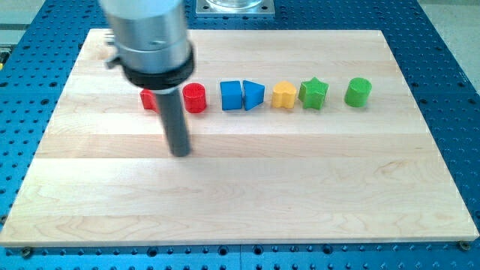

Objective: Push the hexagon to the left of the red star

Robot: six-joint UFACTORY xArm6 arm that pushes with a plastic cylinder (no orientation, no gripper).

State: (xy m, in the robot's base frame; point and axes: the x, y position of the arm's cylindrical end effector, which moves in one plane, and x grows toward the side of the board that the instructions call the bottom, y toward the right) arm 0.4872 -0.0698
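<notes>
Light wooden table (247, 195), planked, lying on a blue perforated metal base (457, 112). Seven small blocks stand in one row across the upper half of the table, running from the view's left to the view's right. Leftmost is a red block (149, 99), largely hidden behind the rod, shape not readable; it may be the red star, but I cannot confirm that. Just beside it on the right is a red round-topped block (195, 97). After a small gap come a blue squarish block (232, 95) and a blue wedge-like block (254, 95), the two touching or nearly so. Then a yellow many-sided block (283, 95), the only likely hexagon, though its outline is too small to count sides; it sits mid-row, well to the right of both red blocks and close against the green star block (313, 93). Last, standing apart at the right end, is a green round block (358, 91). The arm's silver and black housing (150, 45) fills the upper left of the view, and the dark rod drops from it. My tip (181, 154) is moving over bare wood below the row, between the two red blocks in left-right terms and touching no block. Claw state: cannot tell, since no claw shows, only the straight rod.
</notes>
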